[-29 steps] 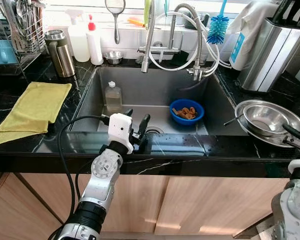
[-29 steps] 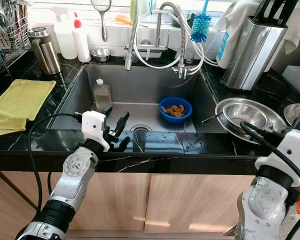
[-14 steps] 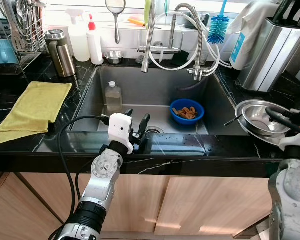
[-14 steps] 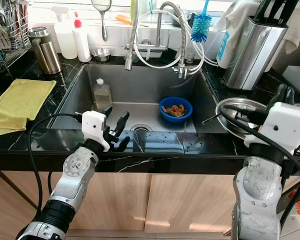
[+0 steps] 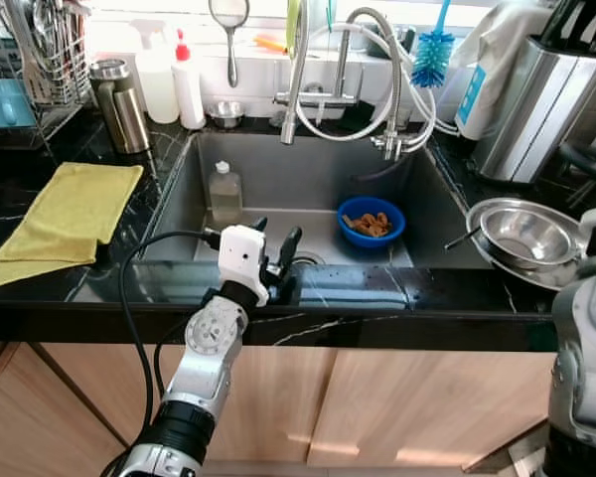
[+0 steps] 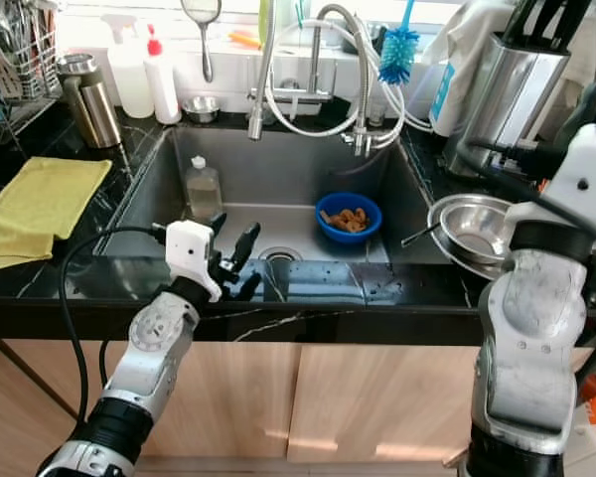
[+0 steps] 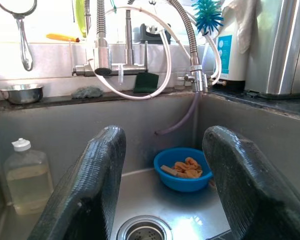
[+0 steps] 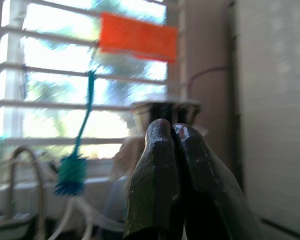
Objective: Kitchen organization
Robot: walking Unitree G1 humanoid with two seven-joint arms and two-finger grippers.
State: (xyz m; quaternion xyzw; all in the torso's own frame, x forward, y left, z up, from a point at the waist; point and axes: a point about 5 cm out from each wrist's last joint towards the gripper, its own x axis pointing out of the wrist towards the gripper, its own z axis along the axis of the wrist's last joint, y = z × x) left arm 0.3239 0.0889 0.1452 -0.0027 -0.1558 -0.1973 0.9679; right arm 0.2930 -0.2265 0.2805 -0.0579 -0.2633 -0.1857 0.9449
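The left gripper (image 5: 275,248) hung over the front lip of the sink (image 5: 308,174), its 2 fingers (image 7: 97,180) spread wide and holding nothing. In the left wrist view the gap between them framed the blue bowl (image 7: 182,169) of food scraps and the drain (image 7: 142,231) just below, so the arm seemed lined up for a reach into the basin, most likely toward that bowl.

The bowl sat on the sink floor toward the right, well apart from the plastic bottle (image 5: 223,192) standing upright against the left wall (it looked partly full of a pale liquid). Both probably waited there to be washed or put away.

The right gripper (image 6: 594,99) was raised high on the right, up beside the steel knife block (image 6: 505,99). Its fingers (image 8: 165,165) were pressed together with nothing between them, pointing toward the window and the blue bottle brush (image 8: 71,182). That pose read as an arm lifted clear of the dishes, not one about to grasp.

Below it, the steel bowls (image 5: 526,238) were nested on the black bench (image 5: 358,288) just right of the sink, with a thin handle poking out toward the basin. On the left of the bench a yellow cloth (image 5: 65,214) lay flat, perhaps for drying or wiping. The bottles (image 5: 174,79) and steel flask (image 5: 119,104) stood against the back wall, out of the working area.
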